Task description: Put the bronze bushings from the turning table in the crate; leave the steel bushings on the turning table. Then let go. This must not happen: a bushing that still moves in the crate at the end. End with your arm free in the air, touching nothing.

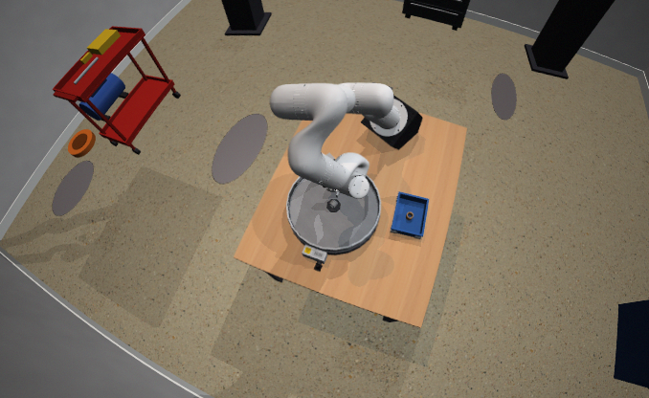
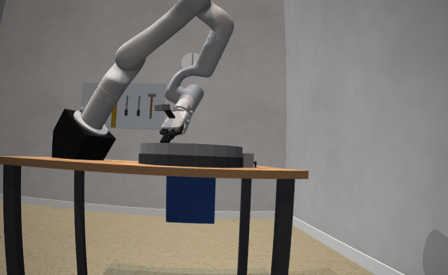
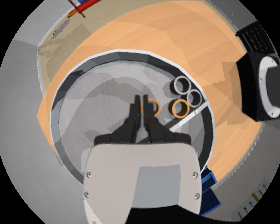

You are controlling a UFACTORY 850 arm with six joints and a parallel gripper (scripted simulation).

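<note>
Bronze bushing at the hand (image 3: 141, 101): on or just above the turning table, left part of its wall between the fingers in the wrist view, partly hidden.
Hand (image 2: 164, 140) (image 3: 141, 101): pressed nearly together, pinching that wall, pointing down over the turning table's far part.
Second bronze bushing (image 3: 172, 108): on the turning table, near the pinched one, apart from it.
Steel bushings (image 3: 174, 85): two, side by side on the turning table, close to the second bronze one.
Crate bushing (image 1: 406, 215): brownish, inside the crate, around its middle.
Crate (image 1: 417, 225) (image 3: 209, 202): blue, right of the turning table.
Turning table (image 1: 312, 227) (image 2: 190, 149) (image 3: 86, 100): grey, rimmed, on the tabletop (image 1: 367, 281) (image 2: 150, 170) (image 3: 191, 30).
Red cart (image 1: 123, 36): on the floor, far left.
</note>
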